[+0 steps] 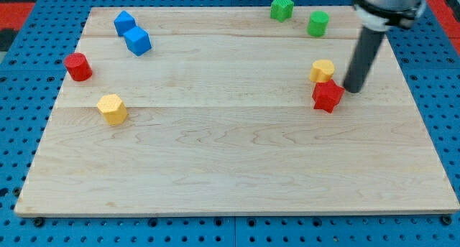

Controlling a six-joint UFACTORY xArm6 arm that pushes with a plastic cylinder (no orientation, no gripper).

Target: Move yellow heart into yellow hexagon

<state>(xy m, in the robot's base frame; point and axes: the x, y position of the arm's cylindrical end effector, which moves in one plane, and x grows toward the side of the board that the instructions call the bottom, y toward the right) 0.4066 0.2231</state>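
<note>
Right now, in the camera view, my tip (353,88) rests on the wooden worktop (237,168) just to the view's right of the yellow heart (323,70), slightly lower than it, with a narrow gap between them. I carry no gripper, only a straight dark rod, so nothing is clasped or let go; the rod stands nearly upright and rises to the arm's body at the view's top right.

Taking the yellow heart as landmark: it sits on the worktop's right part, above mid-height. The red star (328,95) lies just below it, the two touching or very nearly so, and my tip is just beside the star's upper right point; whether they touch I cannot tell. The green cylinder (318,23) stands above the heart, apart from it, near the worktop's top edge. The green star (282,7) lies above and to the left of the heart, at the top edge. Far to the heart's left and a little lower sits the yellow hexagon (112,108), well apart across the worktop. The red cylinder (77,66) stands farther left, about level with the heart. Two blue blocks lie far to the upper left, side by side: one blue block (124,22) higher and the other blue cube (137,41) just below and right of it.
</note>
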